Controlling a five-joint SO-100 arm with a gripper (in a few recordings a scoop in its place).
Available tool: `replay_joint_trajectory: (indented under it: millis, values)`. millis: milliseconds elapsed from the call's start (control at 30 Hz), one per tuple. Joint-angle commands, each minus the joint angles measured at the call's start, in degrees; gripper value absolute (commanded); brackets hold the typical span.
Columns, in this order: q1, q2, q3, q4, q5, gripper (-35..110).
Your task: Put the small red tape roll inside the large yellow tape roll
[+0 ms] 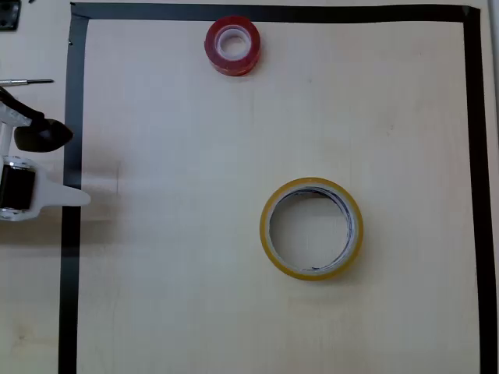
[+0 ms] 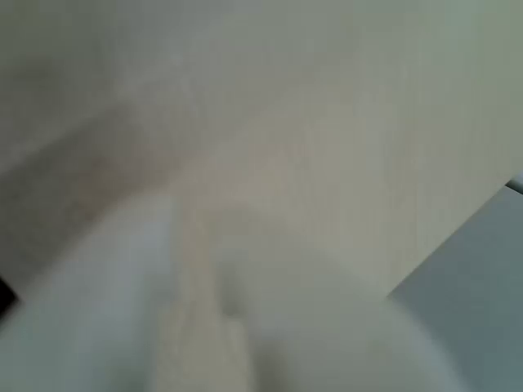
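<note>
The small red tape roll (image 1: 231, 45) lies flat on the pale wooden table (image 1: 195, 257), near the top edge in the overhead view, just below the black tape border (image 1: 273, 12); its white core is empty. The large yellow tape roll (image 1: 311, 228) lies flat too, lower and to the right, well apart from the red one; only bare table shows through its big hole. The hand (image 1: 54, 167) sits at the left edge of the overhead view, over the border strip, well away from both rolls; it is shut, with nothing to be seen in it. In the wrist view the hand (image 2: 200, 327) is a white blur above the table, too soft to make out more.
</note>
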Motion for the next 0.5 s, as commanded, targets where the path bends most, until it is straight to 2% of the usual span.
replay_joint_trajectory:
  millis: [0,300,467]
  values:
    - [-1.8,0.9,1.1,1.9,1.4,0]
    - [-4.1,-0.9,-9.6,0.4,1.3,0]
    - [-4.3,-16.6,-19.0,-5.8,1.5,0]
